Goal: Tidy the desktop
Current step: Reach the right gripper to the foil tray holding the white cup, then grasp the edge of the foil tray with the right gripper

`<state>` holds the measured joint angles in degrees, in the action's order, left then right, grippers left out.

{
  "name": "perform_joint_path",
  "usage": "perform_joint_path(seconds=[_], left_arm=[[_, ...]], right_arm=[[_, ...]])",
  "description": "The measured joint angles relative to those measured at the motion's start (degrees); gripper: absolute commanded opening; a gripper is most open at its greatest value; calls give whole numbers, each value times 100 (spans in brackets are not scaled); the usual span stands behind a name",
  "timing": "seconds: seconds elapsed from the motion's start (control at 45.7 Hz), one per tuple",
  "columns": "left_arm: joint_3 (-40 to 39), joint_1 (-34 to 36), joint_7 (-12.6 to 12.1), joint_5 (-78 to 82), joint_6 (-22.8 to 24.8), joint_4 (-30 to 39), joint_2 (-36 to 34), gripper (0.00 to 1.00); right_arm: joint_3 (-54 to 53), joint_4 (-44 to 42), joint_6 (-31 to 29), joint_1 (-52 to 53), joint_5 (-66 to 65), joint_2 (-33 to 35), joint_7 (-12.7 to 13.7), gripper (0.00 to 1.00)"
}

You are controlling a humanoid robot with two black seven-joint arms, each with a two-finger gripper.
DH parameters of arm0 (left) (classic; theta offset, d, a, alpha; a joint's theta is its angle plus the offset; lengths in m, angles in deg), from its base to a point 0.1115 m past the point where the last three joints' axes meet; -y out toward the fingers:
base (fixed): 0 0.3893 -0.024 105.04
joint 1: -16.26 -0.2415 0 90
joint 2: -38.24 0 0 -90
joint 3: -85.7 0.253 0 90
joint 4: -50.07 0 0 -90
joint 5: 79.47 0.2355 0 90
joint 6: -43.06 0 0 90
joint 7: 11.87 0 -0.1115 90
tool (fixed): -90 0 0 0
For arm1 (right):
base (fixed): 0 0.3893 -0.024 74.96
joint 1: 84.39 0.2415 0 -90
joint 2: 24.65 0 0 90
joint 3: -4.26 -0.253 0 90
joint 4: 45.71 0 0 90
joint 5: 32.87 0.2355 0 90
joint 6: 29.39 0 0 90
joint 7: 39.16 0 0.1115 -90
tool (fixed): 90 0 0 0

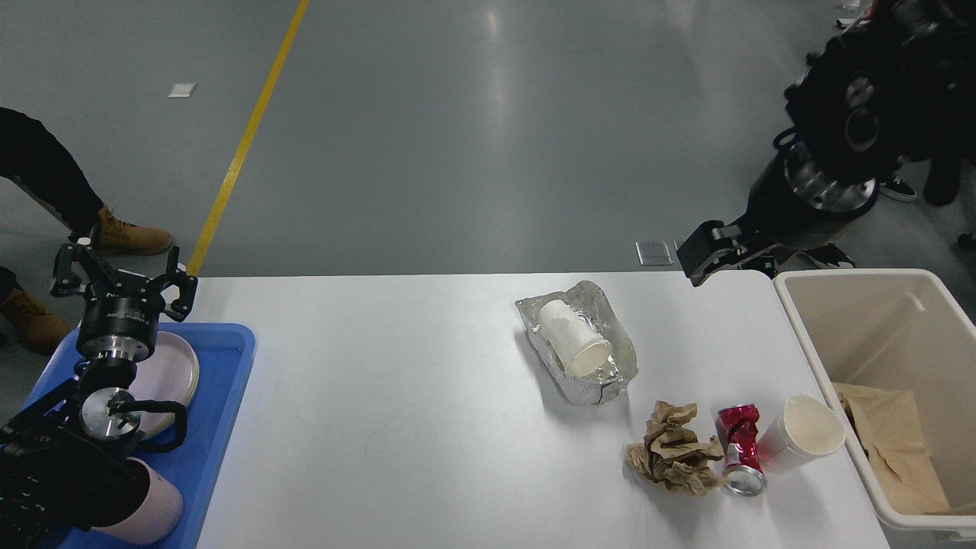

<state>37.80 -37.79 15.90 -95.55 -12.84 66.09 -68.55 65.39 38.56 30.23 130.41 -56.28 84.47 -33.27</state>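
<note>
Across the white desktop (396,396), rounded corners, smooth and plain.

2 paper cups (573,340) (802,435), 1 can (740,448), 1 foil tray (602,385), 1 paper wad (674,449), 1 plate (171,370), 1 bin (808,345).

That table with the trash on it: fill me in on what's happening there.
A robot is clearing the desktop. Nothing is being held. Its left gripper hangs open above the blue tray, which holds a plate and a pink cup. The right gripper is at the far edge near the bin. A foil tray with a paper cup, crumpled paper, a crushed can and another cup still lie on the table.
</note>
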Motion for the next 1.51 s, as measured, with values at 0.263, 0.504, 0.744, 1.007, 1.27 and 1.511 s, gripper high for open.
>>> perform_joint_path(seconds=[0.263, 0.504, 0.744, 1.007, 1.27, 1.511], left_arm=[[0, 0, 0, 0, 0, 1, 0, 96], [0, 0, 0, 0, 0, 2, 0, 96], [0, 0, 0, 0, 0, 3, 0, 96], [0, 0, 0, 0, 0, 3, 0, 96], [0, 0, 0, 0, 0, 1, 0, 96], [0, 0, 0, 0, 0, 0, 0, 96]], right_arm=[[-120, -346, 1334, -1091, 157, -130, 2, 100], [-265, -1157, 1465, -2087, 617, -197, 12, 100], [-631, -2119, 1605, -3372, 940, -304, 16, 100], [-787, -2574, 1640, -3994, 1003, -492, 17, 98], [-996, -2779, 1641, -4334, 1005, -890, 22, 100], [-1211, -3040, 1715, -4527, 998, -1274, 17, 100]])
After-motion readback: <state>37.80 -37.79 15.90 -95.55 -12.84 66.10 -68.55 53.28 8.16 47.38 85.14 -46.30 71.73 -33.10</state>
